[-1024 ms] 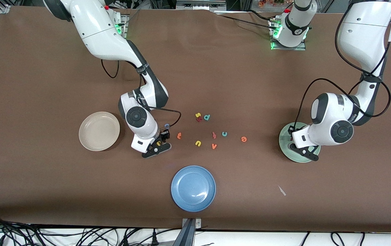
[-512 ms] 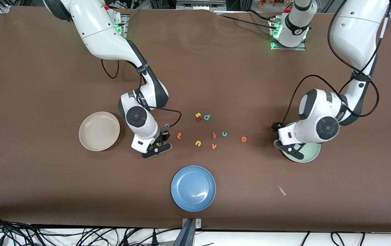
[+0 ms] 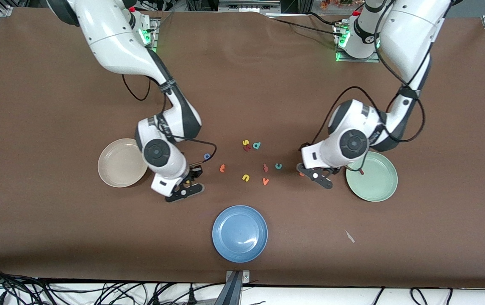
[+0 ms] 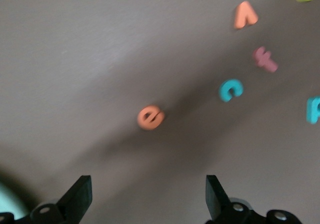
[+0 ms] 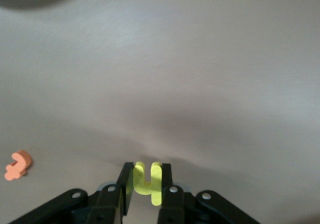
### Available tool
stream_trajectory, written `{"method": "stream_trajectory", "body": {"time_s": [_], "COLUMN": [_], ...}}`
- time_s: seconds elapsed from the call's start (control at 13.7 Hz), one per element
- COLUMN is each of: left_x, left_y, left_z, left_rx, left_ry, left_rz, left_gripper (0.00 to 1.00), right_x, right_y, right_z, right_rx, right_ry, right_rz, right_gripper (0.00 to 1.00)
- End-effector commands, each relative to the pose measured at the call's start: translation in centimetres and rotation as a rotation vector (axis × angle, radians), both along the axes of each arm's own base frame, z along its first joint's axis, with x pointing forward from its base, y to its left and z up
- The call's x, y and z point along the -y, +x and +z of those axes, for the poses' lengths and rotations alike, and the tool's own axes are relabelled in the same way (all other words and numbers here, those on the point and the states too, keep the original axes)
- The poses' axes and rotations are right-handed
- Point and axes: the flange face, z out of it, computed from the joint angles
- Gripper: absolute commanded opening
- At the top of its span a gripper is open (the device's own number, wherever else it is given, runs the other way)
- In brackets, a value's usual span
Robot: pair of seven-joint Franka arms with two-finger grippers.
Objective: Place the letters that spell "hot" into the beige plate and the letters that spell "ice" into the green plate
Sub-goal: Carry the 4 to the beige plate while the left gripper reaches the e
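My right gripper (image 3: 188,183) is shut on the yellow h (image 5: 148,182), just above the table between the beige plate (image 3: 115,169) and the orange t (image 3: 222,168). The blue o (image 3: 207,156) lies beside the right arm's cable. My left gripper (image 3: 312,173) stands open and empty over the orange e (image 4: 150,117), which is half hidden under it in the front view. The teal c (image 3: 278,166) lies toward the table's middle. A dark red i (image 3: 361,172) rests in the green plate (image 3: 378,190).
A blue plate (image 3: 239,233) sits nearest the front camera. A yellow u (image 3: 245,177), orange v (image 3: 265,181), pink f (image 3: 265,167), teal d (image 3: 256,145) and two more letters (image 3: 246,145) lie mid-table. A pale scrap (image 3: 350,236) lies toward the left arm's end.
The left gripper opened and swung from over the green plate to over the orange e, uncovering the plate. The right gripper closed on the yellow h and shifted toward the beige plate.
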Motion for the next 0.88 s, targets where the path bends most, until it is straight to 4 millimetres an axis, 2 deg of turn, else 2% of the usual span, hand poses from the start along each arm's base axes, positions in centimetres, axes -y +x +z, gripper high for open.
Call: {"method": "stream_trajectory", "body": {"time_s": [0.0,0.15,0.29,0.51,0.66,0.73,0.8], "left_x": [0.2,0.1,1.5,2.2,2.2,2.1,1.9], "left_y": [0.9,1.1,0.9,0.5,0.4,0.4,0.5], "left_z": [-2.3,-3.5,-5.0,-6.4,-6.9,-6.9,-6.8], "left_rx": [0.030,0.058,0.116,0.125,0.122,0.122,0.124], "left_ry": [-0.003,0.022,0.045,0.042,0.043,0.043,0.042], "left_rz": [0.025,-0.020,-0.088,-0.104,-0.102,-0.106,-0.111], "left_gripper": [1.00,1.00,1.00,1.00,1.00,0.96,0.65], "right_x": [5.0,8.9,12.0,16.9,18.9,19.8,20.6], "right_y": [0.6,0.2,-1.3,-5.4,-6.2,-6.4,-6.6], "right_z": [3.3,4.3,4.5,2.2,1.2,1.3,1.3], "right_rx": [-0.060,-0.062,-0.057,0.034,0.047,0.047,0.044], "right_ry": [0.013,-0.019,-0.031,-0.029,-0.038,-0.042,-0.046], "right_rz": [0.003,-0.036,-0.038,-0.042,-0.040,-0.036,-0.043], "right_gripper": [0.10,0.10,0.10,0.10,0.10,0.10,0.11]}}
